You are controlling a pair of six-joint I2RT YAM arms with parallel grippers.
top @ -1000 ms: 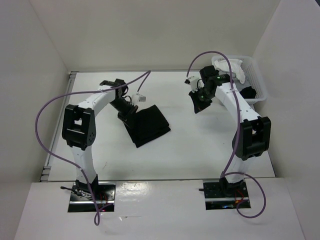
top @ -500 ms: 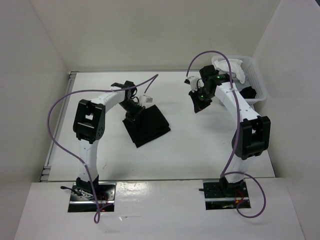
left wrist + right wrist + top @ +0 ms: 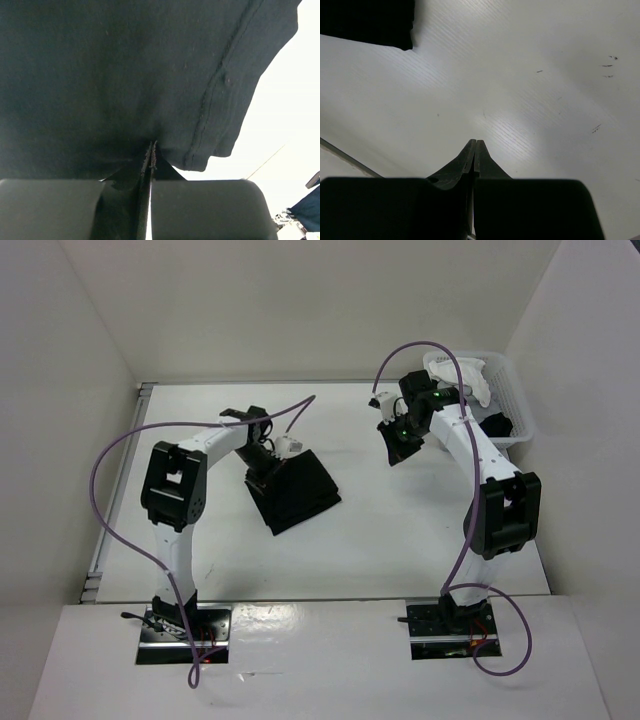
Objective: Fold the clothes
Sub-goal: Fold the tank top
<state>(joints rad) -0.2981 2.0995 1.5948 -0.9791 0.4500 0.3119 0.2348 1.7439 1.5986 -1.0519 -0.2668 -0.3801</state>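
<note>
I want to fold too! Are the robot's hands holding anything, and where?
Nothing looks held. The left gripper is shut with its tips on the black top; the right gripper is shut over bare table.

Black top [image 3: 298, 492] — plain, no print; folded into compact flat rectangle; lies left of centre.

White table [image 3: 400, 530], matt, finely ribbed up close, with a few small dark scuffs [image 3: 607, 65]. Closed in on three sides by plain white walls — back wall [image 3: 320, 310], left wall [image 3: 50, 440], right wall [image 3: 590, 350]. Metal rail [image 3: 118, 480] along the table's left edge. White basket [image 3: 520, 400] at the far right corner. Glossy white ledge [image 3: 320, 670] in front, catching a soft glare — even light overall, with only faint shadows.
</note>
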